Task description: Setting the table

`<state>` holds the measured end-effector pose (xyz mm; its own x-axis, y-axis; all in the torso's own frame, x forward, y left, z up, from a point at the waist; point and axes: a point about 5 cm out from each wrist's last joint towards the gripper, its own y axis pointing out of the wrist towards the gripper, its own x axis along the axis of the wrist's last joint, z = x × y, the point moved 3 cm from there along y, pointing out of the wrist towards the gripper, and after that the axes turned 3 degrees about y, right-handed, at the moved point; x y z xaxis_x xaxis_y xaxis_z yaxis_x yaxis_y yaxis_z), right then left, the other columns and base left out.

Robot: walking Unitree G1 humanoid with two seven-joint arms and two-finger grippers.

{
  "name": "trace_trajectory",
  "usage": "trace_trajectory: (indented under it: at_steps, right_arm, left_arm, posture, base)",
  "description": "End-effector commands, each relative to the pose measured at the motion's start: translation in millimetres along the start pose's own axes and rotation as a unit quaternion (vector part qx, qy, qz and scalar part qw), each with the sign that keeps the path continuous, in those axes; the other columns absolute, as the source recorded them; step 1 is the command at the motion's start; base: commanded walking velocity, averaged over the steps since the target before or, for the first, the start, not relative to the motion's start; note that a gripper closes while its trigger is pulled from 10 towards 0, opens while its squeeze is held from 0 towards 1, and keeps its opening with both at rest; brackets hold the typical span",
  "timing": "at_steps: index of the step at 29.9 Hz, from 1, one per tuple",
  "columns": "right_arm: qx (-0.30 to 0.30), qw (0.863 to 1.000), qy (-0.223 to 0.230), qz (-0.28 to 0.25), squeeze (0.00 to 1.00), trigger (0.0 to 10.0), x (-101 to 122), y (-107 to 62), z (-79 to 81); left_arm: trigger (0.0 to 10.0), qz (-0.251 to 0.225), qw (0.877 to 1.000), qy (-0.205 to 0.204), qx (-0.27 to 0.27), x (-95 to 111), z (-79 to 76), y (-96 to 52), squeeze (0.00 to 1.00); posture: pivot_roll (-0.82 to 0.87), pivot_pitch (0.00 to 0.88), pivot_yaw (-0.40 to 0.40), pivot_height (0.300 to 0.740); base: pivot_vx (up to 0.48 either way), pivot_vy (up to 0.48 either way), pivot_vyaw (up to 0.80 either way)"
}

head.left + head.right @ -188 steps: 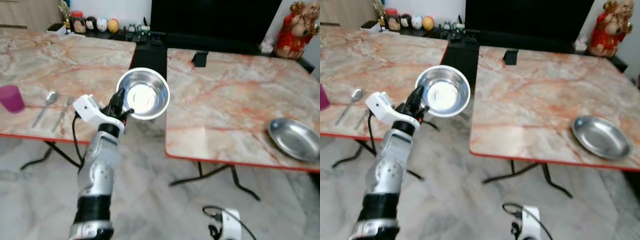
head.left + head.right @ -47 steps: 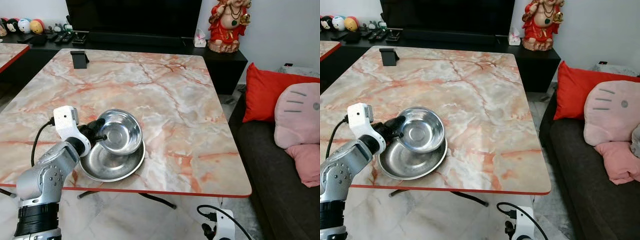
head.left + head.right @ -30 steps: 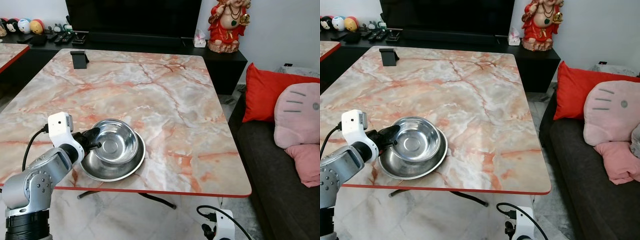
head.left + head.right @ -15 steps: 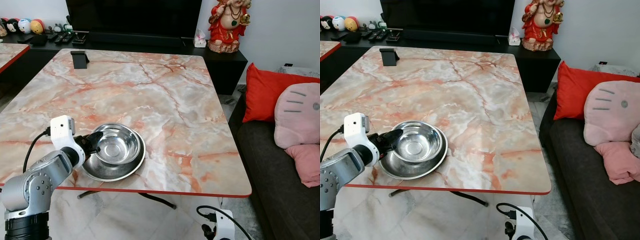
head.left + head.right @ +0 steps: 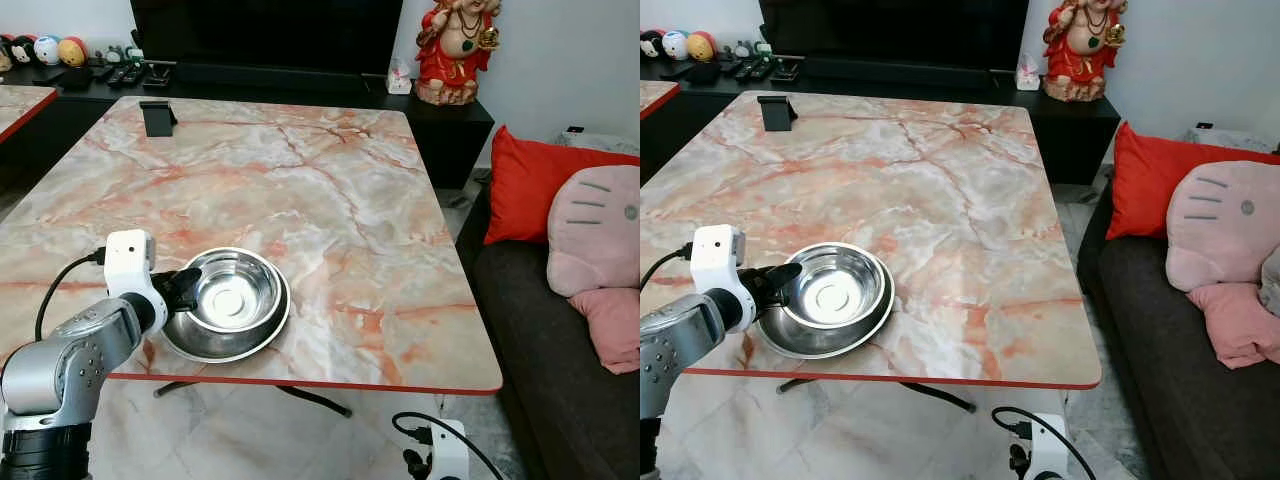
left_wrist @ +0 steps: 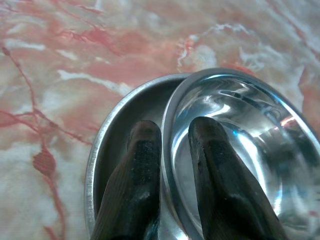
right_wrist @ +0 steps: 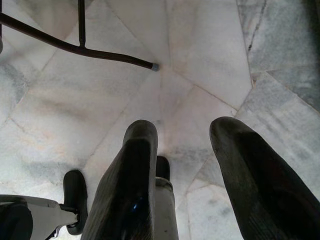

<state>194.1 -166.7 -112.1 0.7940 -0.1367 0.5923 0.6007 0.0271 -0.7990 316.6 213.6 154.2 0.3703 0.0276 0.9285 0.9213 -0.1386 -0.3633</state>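
Bowl (image 5: 233, 291) lowered into plate (image 5: 262, 337), left hand (image 6: 170, 137) gripping.

I see a home living room: sofa (image 5: 560, 330) with cushions (image 5: 590, 230) right, television (image 5: 265, 30) far, statue (image 5: 455, 50).

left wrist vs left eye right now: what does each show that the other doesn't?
Left wrist view alone: the left end effector close up, one finger outside the steel bowl's rim and the other inside, straddling it.

Left eye view alone: the whole marble table, the TV stand, the red figurine, the sofa with a red cushion and a pink one.

Both: the bowl sitting in the steel plate, near the table's front edge, with the left end effector at the bowl's rim.
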Motion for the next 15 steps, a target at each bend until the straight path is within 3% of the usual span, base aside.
trace_trajectory:
  at_steps: [1,11,15]
  right_arm:
    - [-0.003,1.0,0.0,-0.001,0.0,10.0,2,0.0,-3.2]
    - [-0.004,1.0,0.0,0.0,0.0,10.0,2,0.0,-3.6]
    - [-0.003,1.0,0.0,0.0,0.0,10.0,2,0.0,-3.5]
  left_arm:
    - [10.0,-0.001,1.0,0.027,-0.006,0,-4.6,-2.6,0.0]
    - [10.0,-0.003,0.997,0.079,0.014,0,-1.8,-2.2,0.0]
    - [10.0,-0.059,0.993,0.101,0.022,19,-4.9,-1.9,0.0]
  posture:
    - [0.11,0.0,-0.078,0.74]
    - [0.12,0.0,-0.082,0.74]
    - [0.12,0.0,-0.083,0.74]
  base:
    - [0.0,0.0,0.0]
    - [0.0,0.0,0.0]
    - [0.0,0.0,0.0]
